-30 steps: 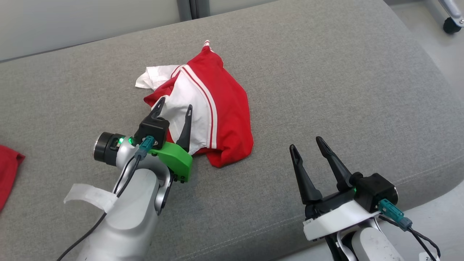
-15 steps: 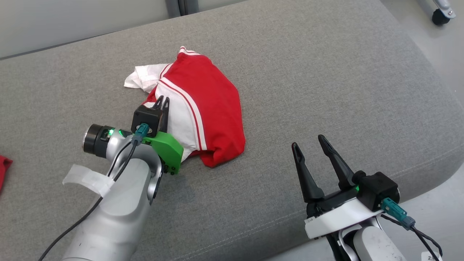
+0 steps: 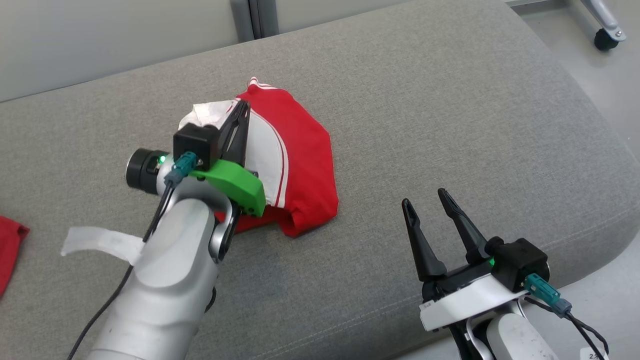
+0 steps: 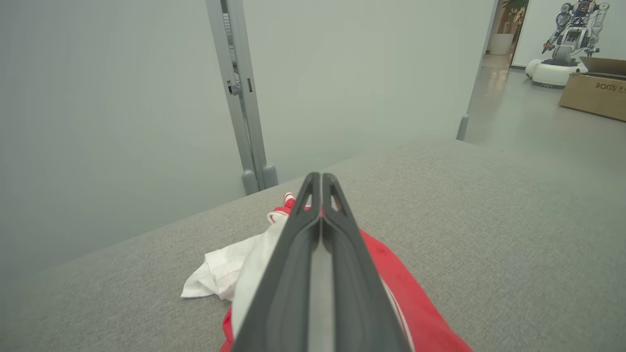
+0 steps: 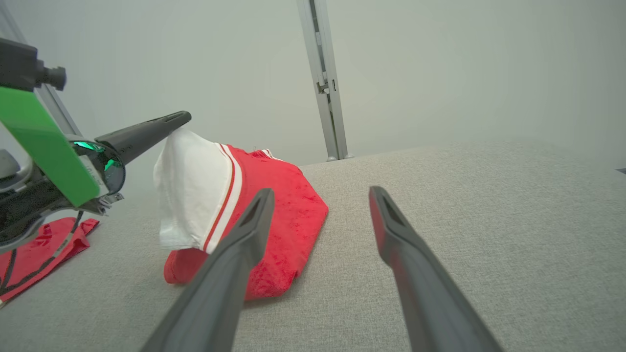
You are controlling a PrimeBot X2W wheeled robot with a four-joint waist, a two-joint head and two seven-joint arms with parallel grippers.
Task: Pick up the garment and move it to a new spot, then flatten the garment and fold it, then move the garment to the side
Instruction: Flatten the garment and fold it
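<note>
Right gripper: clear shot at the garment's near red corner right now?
Probably yes. The right gripper is open, with bare grey cushion between it and the garment; the left gripper pinches the white part on the other side.

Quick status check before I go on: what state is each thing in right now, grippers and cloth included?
left gripper: shut, pinching the garment's white part.
right gripper: open, empty, apart from the garment.
garment: crumpled, white part held up, red part resting on the cushion.
second red cloth: lying on the cushion at the left, untouched.
</note>
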